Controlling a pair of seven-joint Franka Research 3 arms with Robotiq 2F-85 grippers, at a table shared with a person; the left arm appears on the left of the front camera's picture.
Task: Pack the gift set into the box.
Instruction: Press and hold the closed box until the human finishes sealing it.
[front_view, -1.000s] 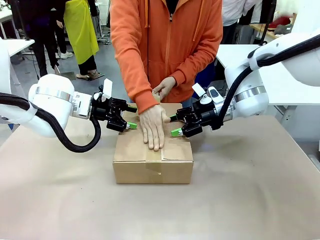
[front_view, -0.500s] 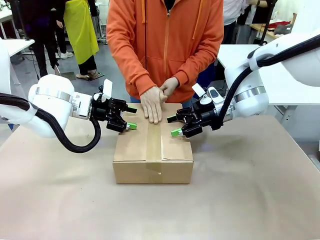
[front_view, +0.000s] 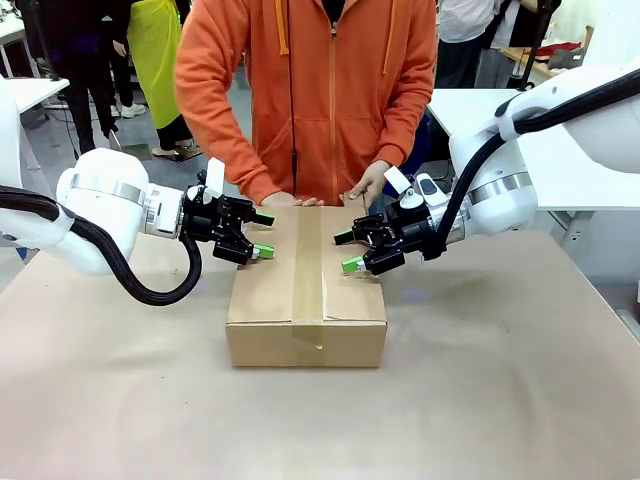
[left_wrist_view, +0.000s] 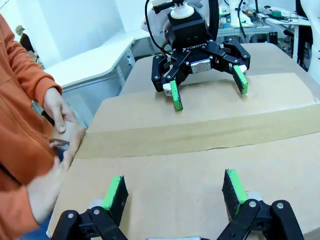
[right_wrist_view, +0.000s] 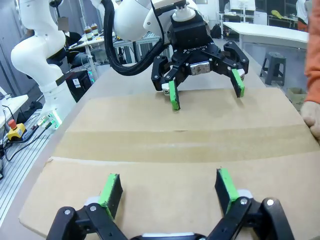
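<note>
My left claw (front_view: 262, 235) hangs spread wide and gripping nothing, its green pads (left_wrist_view: 115, 192) poised just above the near edge of the plain brown corrugated cardboard box (front_view: 305, 290). My right claw (front_view: 348, 251) faces it from the other side, likewise spread and empty, its pads (right_wrist_view: 110, 190) just over the opposite edge. Between my two claws the box sits on the tan table (front_view: 500, 380), flaps folded down, with a strip of brown tape (front_view: 307, 262) running along the seam that crosses the lid straight ahead of each claw. The gift set cannot be seen; I judge it is inside, since the lid is sealed.

Beyond the far end of the box, to one side of both claws, the person in the orange hooded jacket (front_view: 310, 90) has both hands (front_view: 368, 184) at the box's far edge, apart from my pads.

I judge the carton stiff along its edges and corners but springy across the lid, which would give under a hard press near the taped seam. Its paper face looks dry and should not slip against my pads. With a tray and small items in it, I expect it light, though the contents may shift if tilted. It is too broad for one claw to span, so I would squeeze it between both, low on the end walls, and keep it level.
</note>
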